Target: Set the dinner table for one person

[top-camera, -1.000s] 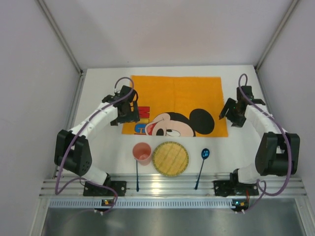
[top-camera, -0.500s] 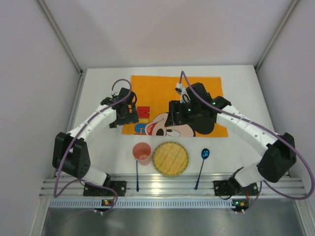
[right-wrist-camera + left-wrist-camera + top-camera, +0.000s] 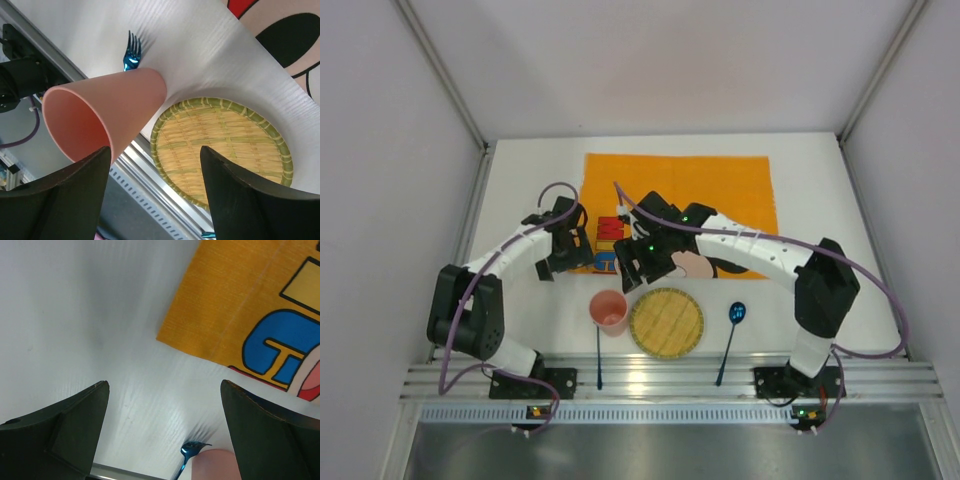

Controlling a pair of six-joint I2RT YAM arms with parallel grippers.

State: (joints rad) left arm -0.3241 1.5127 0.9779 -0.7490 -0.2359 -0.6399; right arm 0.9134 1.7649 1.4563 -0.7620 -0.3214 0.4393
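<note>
The white dinner table point(image 3: 515, 190) carries an orange cartoon-mouse placemat point(image 3: 680, 185) at the back. Near the front edge lie a blue fork point(image 3: 599, 355), an upright pink cup point(image 3: 609, 311), a round woven bamboo plate point(image 3: 666, 322) and a blue spoon point(image 3: 734, 318). My left gripper point(image 3: 554, 264) is open and empty above bare table beside the placemat's left near corner point(image 3: 235, 305); the fork's tines point(image 3: 188, 450) and the cup's base show below it. My right gripper point(image 3: 634, 272) is open and empty, hovering just above the cup point(image 3: 105, 112) and the plate point(image 3: 220, 150).
A metal rail point(image 3: 660, 375) runs along the table's near edge, with both arm bases on it. Grey walls close in the left, right and back sides. The right arm reaches across the placemat's near half.
My right arm has swung from the placemat's right edge across to the left and nearer, ending over the cup and plate. My left gripper has drifted slightly nearer. The tableware has not moved.
</note>
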